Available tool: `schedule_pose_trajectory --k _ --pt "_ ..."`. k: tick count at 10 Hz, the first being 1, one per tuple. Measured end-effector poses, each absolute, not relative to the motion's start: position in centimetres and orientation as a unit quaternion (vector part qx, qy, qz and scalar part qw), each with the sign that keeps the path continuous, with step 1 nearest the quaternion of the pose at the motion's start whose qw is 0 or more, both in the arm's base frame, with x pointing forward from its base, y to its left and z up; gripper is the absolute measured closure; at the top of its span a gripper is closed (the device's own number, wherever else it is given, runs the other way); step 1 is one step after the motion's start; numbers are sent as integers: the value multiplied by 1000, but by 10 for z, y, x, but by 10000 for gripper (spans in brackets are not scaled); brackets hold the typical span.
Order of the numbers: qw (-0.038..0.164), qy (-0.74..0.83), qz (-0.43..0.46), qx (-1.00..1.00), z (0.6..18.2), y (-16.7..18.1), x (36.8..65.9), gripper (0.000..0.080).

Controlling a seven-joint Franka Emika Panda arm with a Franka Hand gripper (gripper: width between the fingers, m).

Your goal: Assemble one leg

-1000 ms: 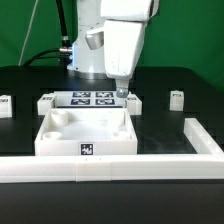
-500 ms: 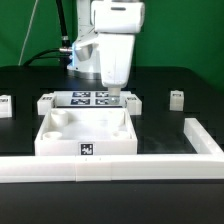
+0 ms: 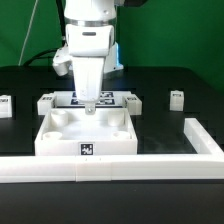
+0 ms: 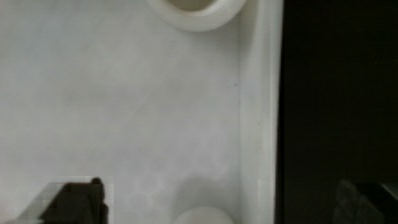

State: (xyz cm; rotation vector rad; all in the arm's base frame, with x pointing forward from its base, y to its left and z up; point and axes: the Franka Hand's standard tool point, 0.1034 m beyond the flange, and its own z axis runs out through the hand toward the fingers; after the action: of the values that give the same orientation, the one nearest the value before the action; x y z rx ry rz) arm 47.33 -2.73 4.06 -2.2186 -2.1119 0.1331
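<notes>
My gripper hangs low over the back part of the large white tray, in front of the marker board. Several small white legs stand on the black table: one at the far left, one left of the marker board, one right of it, one further right. In the wrist view the dark fingertips stand far apart, with the gripper open and empty over the tray floor. A round corner socket and the tray's rim show there.
A long white rail runs along the front of the table and turns back at the exterior view's right. The arm's base and cables stand behind the marker board.
The gripper has moved toward the exterior view's left, from near the leg right of the marker board to above the tray's back part, and sits slightly lower. No leg has moved.
</notes>
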Motion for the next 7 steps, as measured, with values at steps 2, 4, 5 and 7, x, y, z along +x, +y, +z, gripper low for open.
schedule_pose_trajectory --k 2,4,5,7 --pt "46 -688 48 -723 28 -26 473 150" --pt "53 -687 52 -723 15 -25 469 150" --pt "53 -687 53 -723 15 -25 468 150" --pt "54 -685 54 -725 15 -24 468 150"
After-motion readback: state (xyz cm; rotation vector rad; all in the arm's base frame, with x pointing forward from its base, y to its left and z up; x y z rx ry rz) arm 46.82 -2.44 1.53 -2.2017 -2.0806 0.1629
